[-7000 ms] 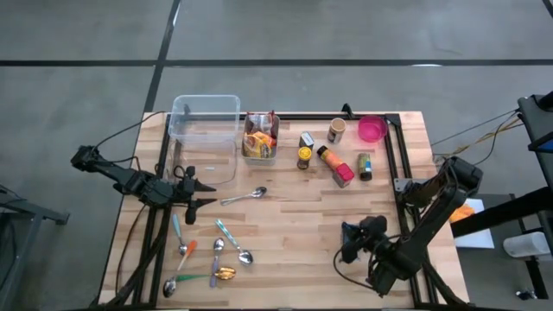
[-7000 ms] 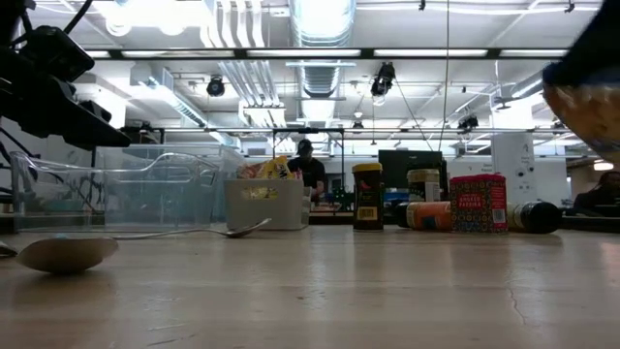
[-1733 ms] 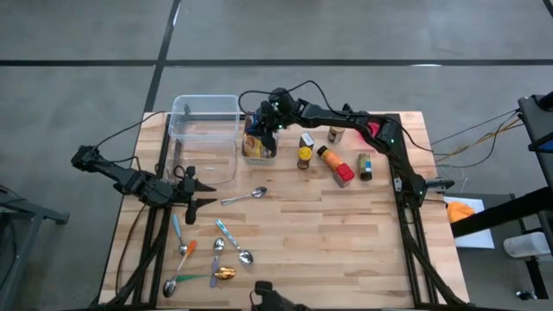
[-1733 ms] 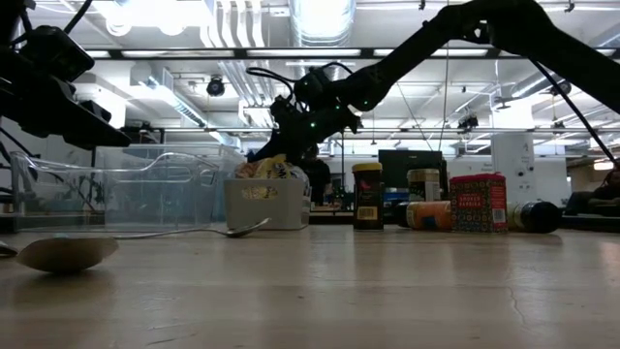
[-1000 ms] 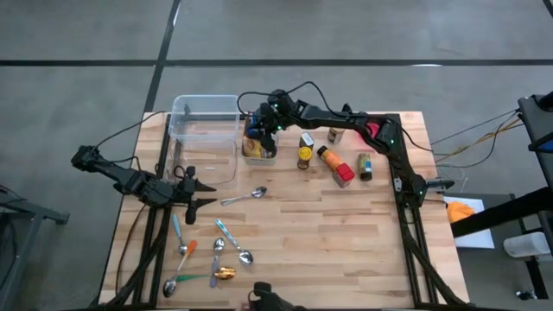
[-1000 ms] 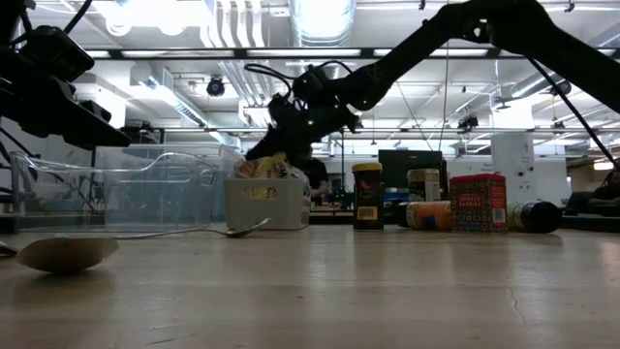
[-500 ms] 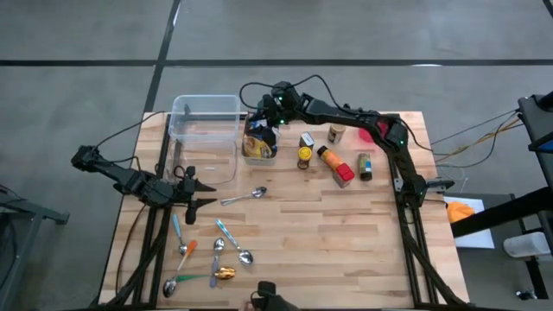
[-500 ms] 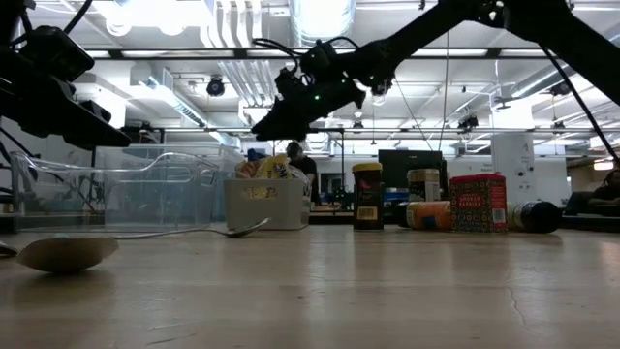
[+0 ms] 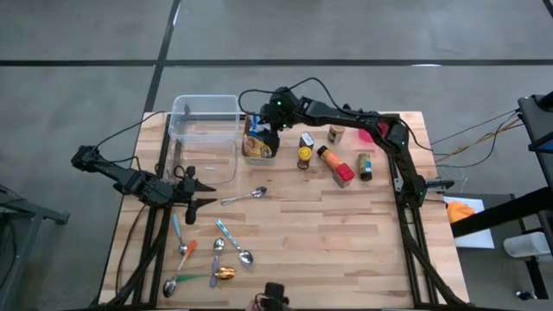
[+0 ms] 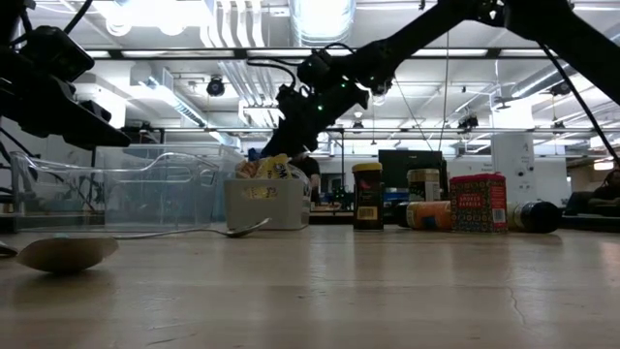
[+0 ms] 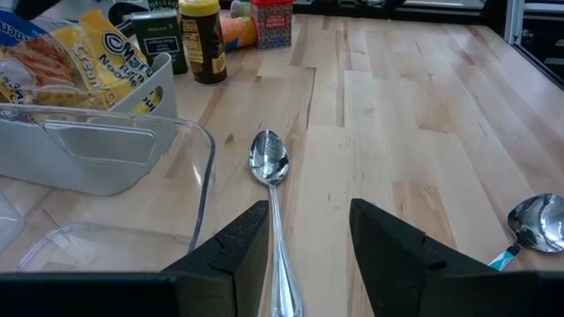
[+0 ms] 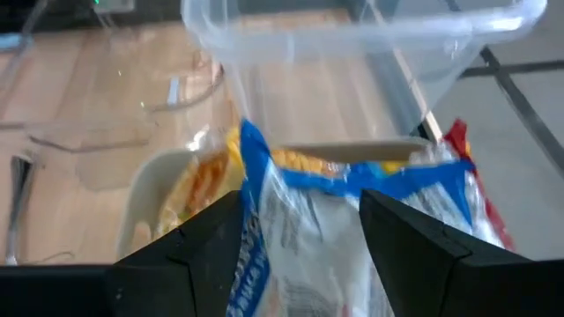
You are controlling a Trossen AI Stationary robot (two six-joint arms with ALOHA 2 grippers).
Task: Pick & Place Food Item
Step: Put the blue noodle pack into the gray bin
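We see the right gripper point(image 12: 300, 233) poised above the white bin point(image 9: 259, 147) — fingers parted around a blue-and-white snack bag point(image 12: 352, 220) that sits in the bin — while the left gripper point(image 11: 304, 246) waits half-open near a spoon point(image 11: 271, 167).

From above, the right gripper point(image 9: 263, 121) hides part of the snack bin point(image 9: 259, 149); its fingers' spread cannot be read there. In the right wrist view the blue-edged packet point(image 12: 370, 224) runs off the frame at six o'clock, its print blurred; the clear tub point(image 12: 352, 26) is cut at twelve o'clock.
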